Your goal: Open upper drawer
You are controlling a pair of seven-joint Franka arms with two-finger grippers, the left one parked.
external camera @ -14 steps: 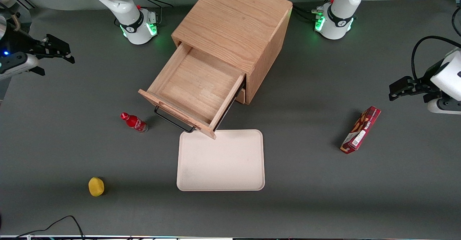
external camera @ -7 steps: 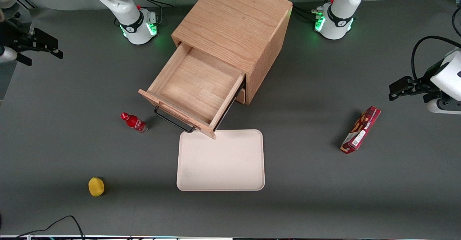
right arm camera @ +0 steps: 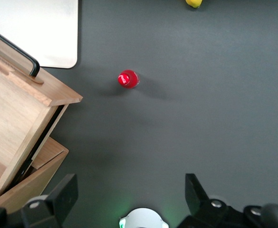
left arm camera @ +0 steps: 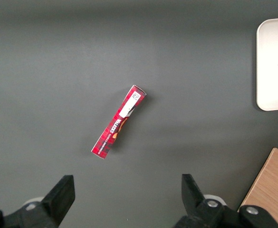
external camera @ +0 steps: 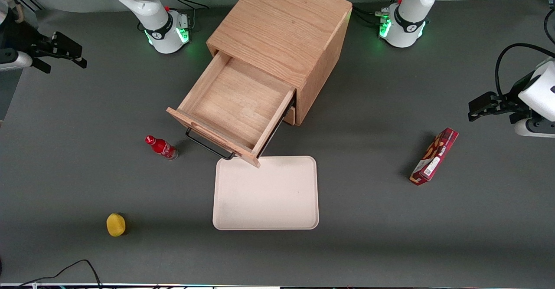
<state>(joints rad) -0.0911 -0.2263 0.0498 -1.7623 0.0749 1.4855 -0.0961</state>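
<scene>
We see the upper drawer (external camera: 236,109) pulled well out of the wooden cabinet (external camera: 282,28), its bare oak tray lying open to the front camera and its thin black bar handle (external camera: 209,146) hanging just over the table nearest that camera. One corner of the drawer front overlaps the rim of the cream tray (external camera: 265,193), which lies flat on the dark table (external camera: 368,237) nearer the camera. The gripper (external camera: 65,54) hangs high at the working arm's end of the table, well apart from the drawer, with its fingers spread and nothing between them (the wrist view shows both fingertips wide apart over bare table). A small red bottle (external camera: 161,147) stands upright just beside the handle, toward the working arm's end. A yellow fruit (external camera: 115,224) sits nearer the camera, and a red snack box (external camera: 434,156) lies toward the parked arm's end.
</scene>
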